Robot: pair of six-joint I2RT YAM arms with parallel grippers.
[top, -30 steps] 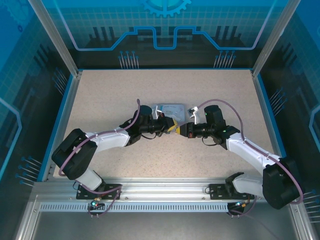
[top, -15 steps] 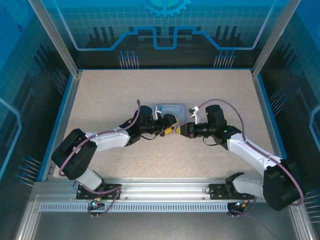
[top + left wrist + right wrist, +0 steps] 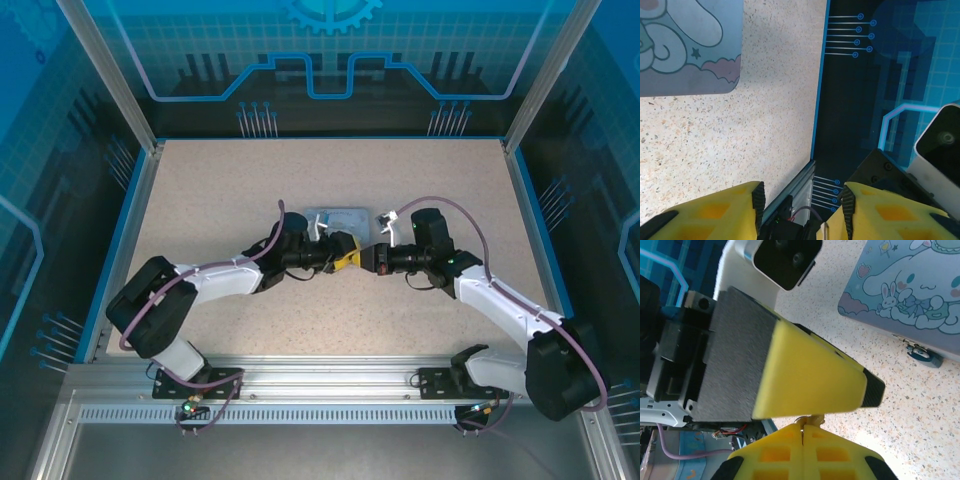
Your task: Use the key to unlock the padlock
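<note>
Bimanual key handling at mid-table, with the two grippers meeting tip to tip just in front of the tin (image 3: 910, 295). The right gripper (image 3: 803, 432) is pressed fully closed, and a small sliver protruding from its fingertips is judged to be the key (image 3: 810, 419), though too little shows to read its shape. The left gripper (image 3: 803, 189) stands partly open with the key's end between its pads, not yet gripped, and one broad yellow finger (image 3: 810, 375) crosses directly above the right fingertips. The padlock (image 3: 922, 354), a tiny teal-glinting body, hangs from the latch on the tin's near side, apart from both grippers. The step in hand appears to be passing the key from the right gripper to the left before insertion. To do it well, the right pinch should hold without slackening until the left fingers close on the key, then let go. The free right gripper can then steady the padlock, since an unrestrained lock would likely swing or spin. The blade should be lined up with the keyway before any push.
</note>
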